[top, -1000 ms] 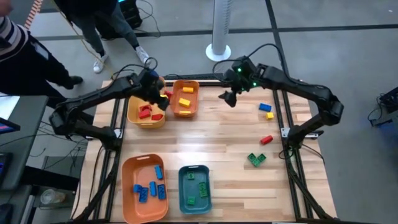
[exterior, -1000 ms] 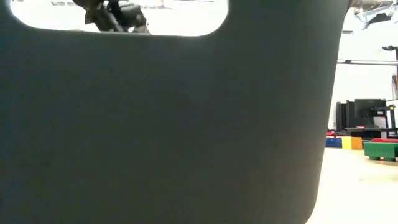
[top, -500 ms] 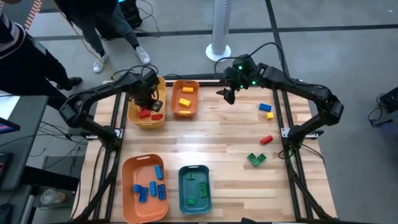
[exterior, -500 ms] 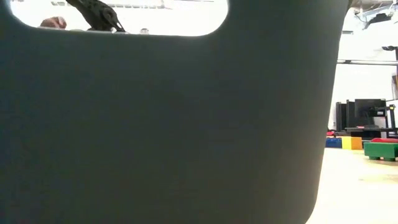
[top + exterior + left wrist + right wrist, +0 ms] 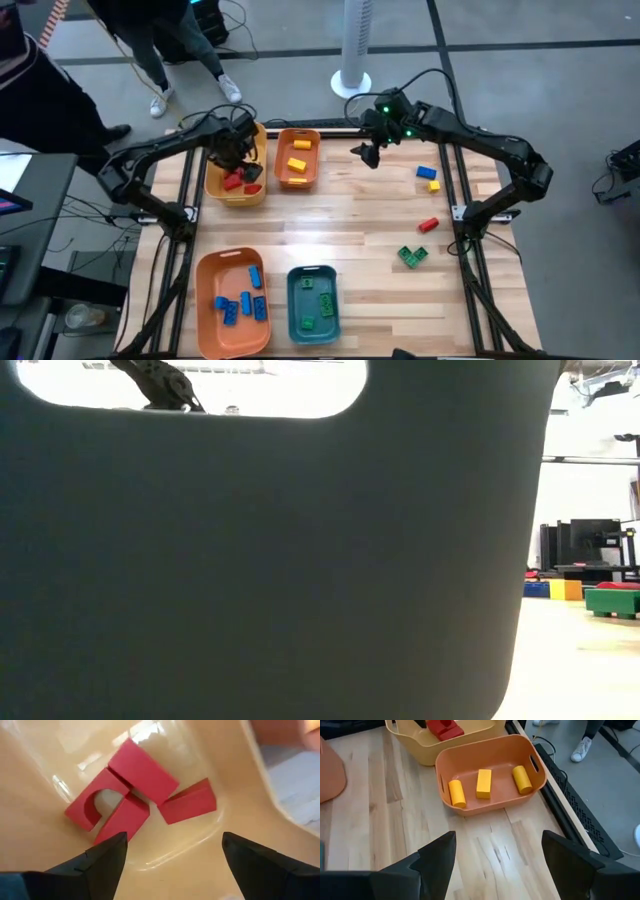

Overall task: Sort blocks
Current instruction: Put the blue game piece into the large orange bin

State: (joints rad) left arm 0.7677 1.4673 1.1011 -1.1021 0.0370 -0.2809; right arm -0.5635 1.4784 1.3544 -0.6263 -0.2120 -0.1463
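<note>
My left gripper (image 5: 238,158) hangs open over the yellow bin (image 5: 214,182) at the far left; its wrist view shows four red blocks (image 5: 142,790) lying on the bin's floor beyond the open fingers. My right gripper (image 5: 369,153) is open and empty above the table, right of the orange bin (image 5: 298,181) that holds three yellow blocks (image 5: 484,783). A blue block (image 5: 426,172), a yellow block (image 5: 433,185), a red block (image 5: 428,225) and green blocks (image 5: 412,256) lie loose on the table's right half.
A larger orange bin (image 5: 210,330) with blue blocks and a teal bin (image 5: 296,325) with green blocks stand at the near edge. A dark bin wall (image 5: 300,560) fills most of the low view. People stand beyond the far left corner.
My left gripper has moved a little toward the table's left edge, from above the gap between the two far bins to above the yellow bin.
</note>
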